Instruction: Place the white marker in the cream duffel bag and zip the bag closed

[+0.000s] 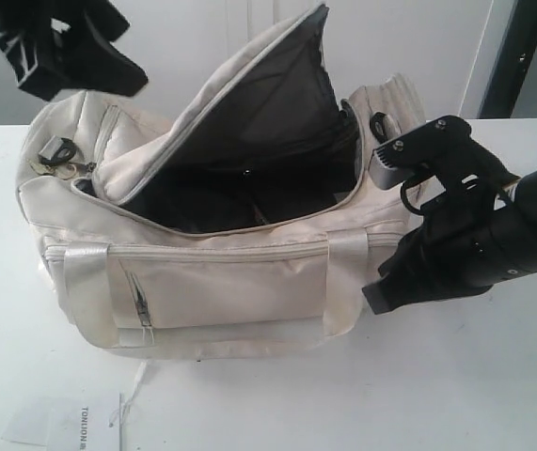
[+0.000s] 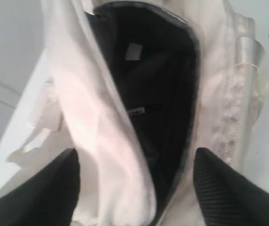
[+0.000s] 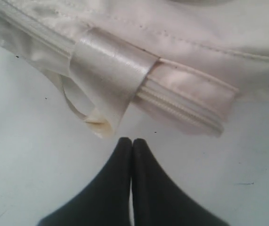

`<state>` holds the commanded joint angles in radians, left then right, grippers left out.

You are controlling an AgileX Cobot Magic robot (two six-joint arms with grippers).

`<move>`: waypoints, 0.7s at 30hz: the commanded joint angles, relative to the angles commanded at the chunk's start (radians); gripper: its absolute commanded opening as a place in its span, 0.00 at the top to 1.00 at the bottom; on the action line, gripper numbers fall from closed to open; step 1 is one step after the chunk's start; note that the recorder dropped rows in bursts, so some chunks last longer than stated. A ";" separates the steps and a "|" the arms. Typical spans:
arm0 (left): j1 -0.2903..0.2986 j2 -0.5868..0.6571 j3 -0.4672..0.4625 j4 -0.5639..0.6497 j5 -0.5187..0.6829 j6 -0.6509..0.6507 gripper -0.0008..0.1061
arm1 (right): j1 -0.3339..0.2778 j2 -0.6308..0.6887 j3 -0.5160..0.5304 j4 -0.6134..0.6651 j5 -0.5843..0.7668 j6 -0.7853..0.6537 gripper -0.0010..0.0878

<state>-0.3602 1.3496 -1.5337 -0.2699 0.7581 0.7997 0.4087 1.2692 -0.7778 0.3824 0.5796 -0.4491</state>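
The cream duffel bag point(image 1: 230, 282) is seen lying across the middle of the counter point(image 1: 437, 395), nearer its far edge, with the top flap point(image 1: 249, 85) stood up and the dark lining laid bare. The left gripper point(image 2: 135, 155) is held above the open mouth, its fingers point(image 2: 209, 183) spread wide with nothing between them. The right gripper point(image 3: 132, 141) is poised low over the counter just beside the bag's front right corner, near a shiny webbing handle point(image 3: 108, 66), its fingers pressed tight together on nothing. The white marker cannot be made out; the interior is too dark.
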 joint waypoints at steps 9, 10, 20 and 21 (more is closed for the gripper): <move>0.112 0.085 0.022 0.352 -0.019 -0.626 0.99 | 0.000 0.000 0.000 0.032 -0.006 0.000 0.99; 0.148 0.105 0.022 0.305 -0.010 -0.623 0.99 | 0.000 0.000 0.000 0.032 -0.006 0.000 0.99; 0.392 0.290 -0.030 -0.234 0.054 -0.455 0.37 | 0.000 0.000 0.000 0.069 0.000 0.000 0.99; 0.406 0.308 -0.032 -0.254 0.056 -0.455 0.34 | 0.000 0.000 0.000 0.069 0.000 0.000 0.99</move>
<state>0.0456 1.6575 -1.5659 -0.5235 0.8137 0.3450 0.4087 1.2692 -0.7778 0.4513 0.5793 -0.4491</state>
